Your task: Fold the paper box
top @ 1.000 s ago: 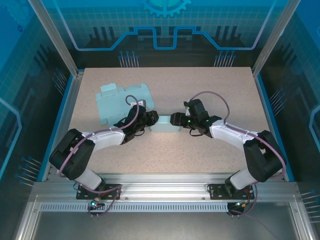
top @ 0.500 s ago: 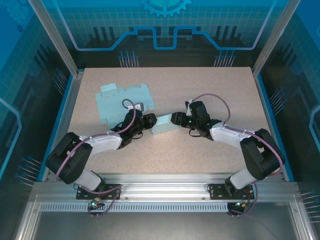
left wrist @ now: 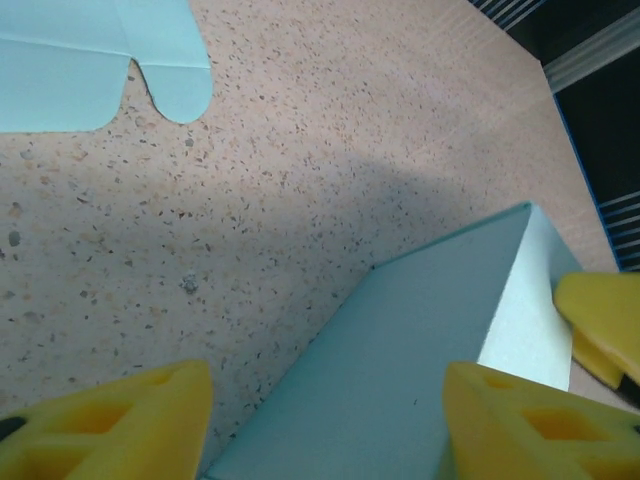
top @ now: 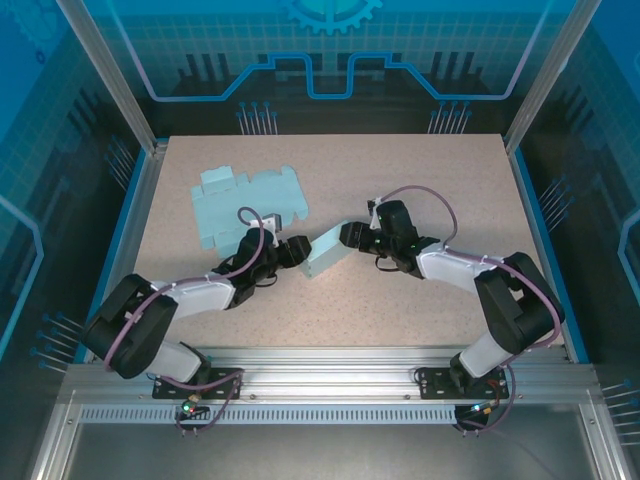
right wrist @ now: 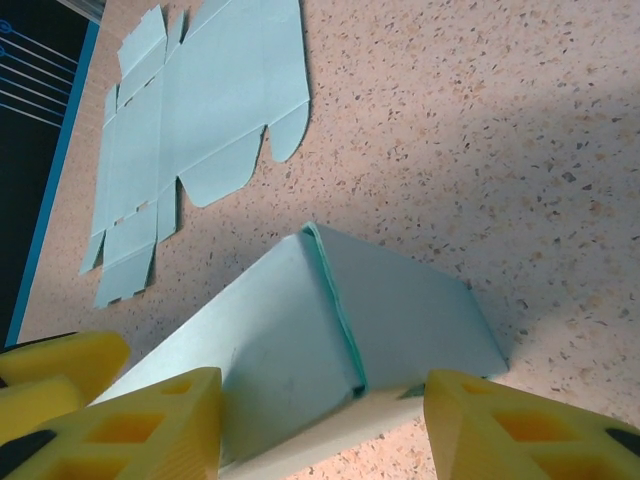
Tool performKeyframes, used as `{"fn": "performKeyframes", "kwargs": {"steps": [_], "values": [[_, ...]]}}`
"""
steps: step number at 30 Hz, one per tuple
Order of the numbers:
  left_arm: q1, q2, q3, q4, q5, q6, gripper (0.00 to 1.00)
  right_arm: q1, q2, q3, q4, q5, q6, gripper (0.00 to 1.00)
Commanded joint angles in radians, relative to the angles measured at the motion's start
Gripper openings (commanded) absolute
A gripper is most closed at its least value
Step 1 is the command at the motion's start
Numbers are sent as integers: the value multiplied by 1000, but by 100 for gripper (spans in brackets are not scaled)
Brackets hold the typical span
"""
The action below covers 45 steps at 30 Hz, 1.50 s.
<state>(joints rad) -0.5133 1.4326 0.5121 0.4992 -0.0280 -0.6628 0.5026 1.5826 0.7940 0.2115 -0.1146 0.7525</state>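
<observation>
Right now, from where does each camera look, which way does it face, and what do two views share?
Top external: above and behind the arms, looking down at the table; both arms show, left claw and right claw at the folded box.
Left wrist: on the left arm, facing the folded box; its yellow fingers show.
Right wrist: on the right arm, facing the folded box; its yellow fingers show.
Shared: both wrist views show the folded box and the flat sheet.
</observation>
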Motion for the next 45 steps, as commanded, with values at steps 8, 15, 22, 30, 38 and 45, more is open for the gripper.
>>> {"fn": "performKeyframes", "kwargs": {"steps": [8, 15, 22, 30, 38, 45], "values": [[3, -190, 4, -271, 67, 103, 74, -21, 80, -20, -224, 52, -12, 54], [3, -259, 9, -318, 137, 83, 76, -20, 91, -6, -222, 39, -10, 53], [3, -147, 36, -319, 156, 95, 72, -19, 91, -3, -227, 43, -11, 53], [3, -62, 25, -297, 156, 82, 46, -19, 97, -8, -228, 47, -13, 53], [4, -95, 25, -327, 131, 118, 64, -19, 105, 3, -234, 36, -16, 53], [-3, -210, 167, -406, 41, 327, 93, -18, 78, 6, -258, 55, -22, 53]]}}
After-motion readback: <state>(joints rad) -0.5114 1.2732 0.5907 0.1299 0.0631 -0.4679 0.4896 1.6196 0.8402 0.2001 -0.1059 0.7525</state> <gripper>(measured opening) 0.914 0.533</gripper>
